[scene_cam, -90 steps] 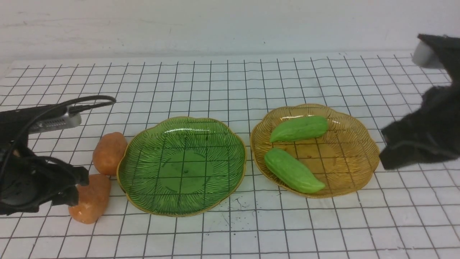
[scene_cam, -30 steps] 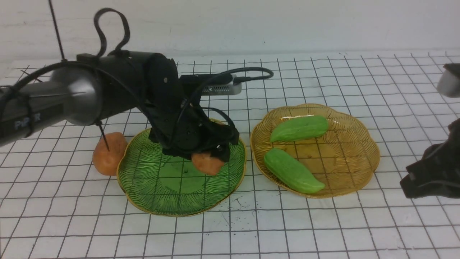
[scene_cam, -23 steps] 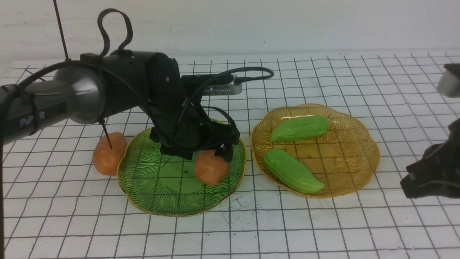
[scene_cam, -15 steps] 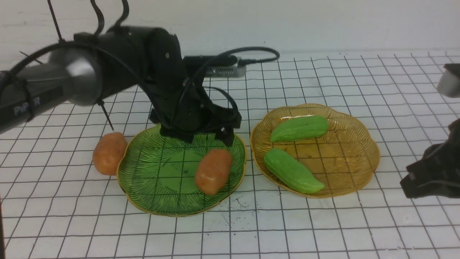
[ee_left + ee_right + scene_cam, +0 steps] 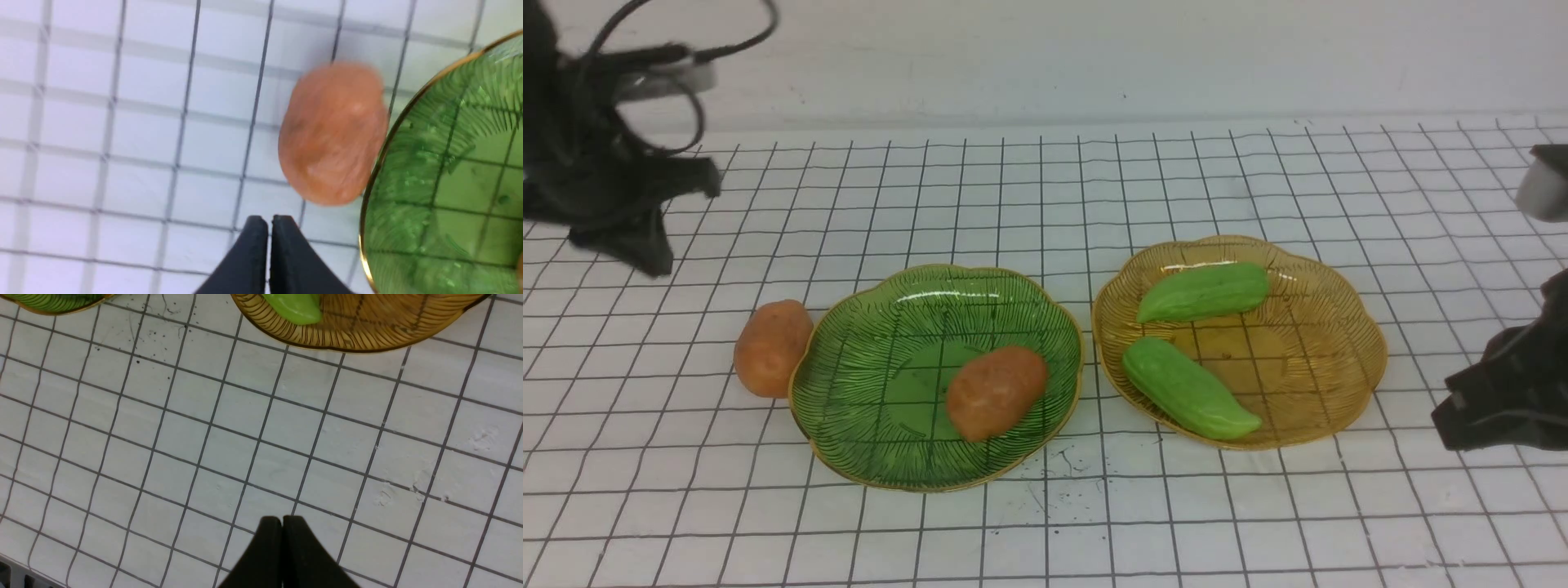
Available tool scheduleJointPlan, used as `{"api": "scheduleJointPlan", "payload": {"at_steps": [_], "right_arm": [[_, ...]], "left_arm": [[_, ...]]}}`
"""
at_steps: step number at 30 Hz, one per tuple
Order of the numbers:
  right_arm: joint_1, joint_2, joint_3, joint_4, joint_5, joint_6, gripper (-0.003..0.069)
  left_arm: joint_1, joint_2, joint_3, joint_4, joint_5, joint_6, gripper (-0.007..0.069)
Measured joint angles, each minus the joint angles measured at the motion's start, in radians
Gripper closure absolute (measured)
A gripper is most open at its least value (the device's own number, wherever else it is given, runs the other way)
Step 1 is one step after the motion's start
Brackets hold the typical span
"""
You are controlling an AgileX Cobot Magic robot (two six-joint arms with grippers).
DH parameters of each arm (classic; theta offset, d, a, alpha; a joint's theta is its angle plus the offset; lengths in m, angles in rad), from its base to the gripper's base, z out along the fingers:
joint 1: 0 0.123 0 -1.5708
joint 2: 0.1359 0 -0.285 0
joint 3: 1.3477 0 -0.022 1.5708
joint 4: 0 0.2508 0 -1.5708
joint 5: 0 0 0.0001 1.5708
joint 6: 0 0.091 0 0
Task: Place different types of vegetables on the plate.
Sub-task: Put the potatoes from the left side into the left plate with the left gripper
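Observation:
One orange-brown potato lies inside the green plate. The other potato lies on the table, touching that plate's left rim; it also shows in the left wrist view beside the green plate. Two light green gourds lie in the amber plate. My left gripper is raised at the far left, shut and empty. My right gripper hovers right of the amber plate, shut and empty.
The table is a white sheet with a black grid. A white wall runs along the back. The right wrist view shows the amber plate's near rim with a gourd tip, and black specks on the sheet.
My left gripper let the potato go into the green plate, where it rolled and settled. The left arm then rose and swung back to the far left, now shut. The right arm stayed still.

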Motion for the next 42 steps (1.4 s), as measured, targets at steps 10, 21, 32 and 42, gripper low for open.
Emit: {"api": "scheduleJointPlan", "payload": {"at_steps": [10,21,32,42], "right_arm": [[0.0,0.0,0.0,0.0,0.0,0.0,0.0673],[0.0,0.0,0.0,0.0,0.0,0.0,0.0673],[0.0,0.0,0.0,0.0,0.0,0.0,0.0673],[0.0,0.0,0.0,0.0,0.0,0.0,0.0673]], "left_arm": [[-0.026,0.079,0.023,-0.132,-0.032,0.075,0.0468],[-0.052,0.139,0.023,-0.128,-0.183,0.076,0.005],[-0.052,0.233,0.023,-0.121,-0.221,0.076,0.0053],[-0.052,0.257,-0.011,-0.105,-0.212,0.076,0.0147]]}}
